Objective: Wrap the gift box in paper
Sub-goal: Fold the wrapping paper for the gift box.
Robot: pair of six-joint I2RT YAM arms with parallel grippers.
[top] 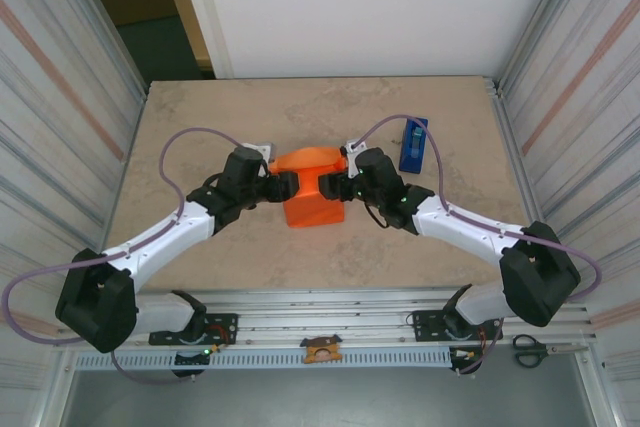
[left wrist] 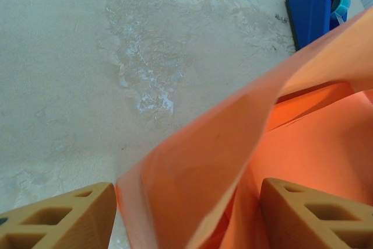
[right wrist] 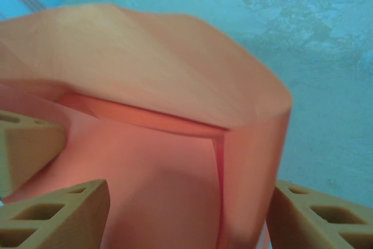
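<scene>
The paper [top: 312, 187] sits bunched into an orange mound at the centre of the worktop [top: 200, 127], with the left pincer [top: 283, 188] at its 9 o'clock edge and the right pincer [top: 336, 187] at its 3 o'clock edge, seen from overhead. The left wrist camera adds what that view cannot: the pincer's tan fingers stand parted, with a loose, curling flap rising between them, unclamped. From the right wrist, folded paper with a sharp crease fills the gap between that pincer's fingers; whether they press it cannot be told. A blue tape dispenser [top: 413, 144] lies near the mound at 2 o'clock, and scissors [top: 530, 349] rest on the frame at 5 o'clock.
</scene>
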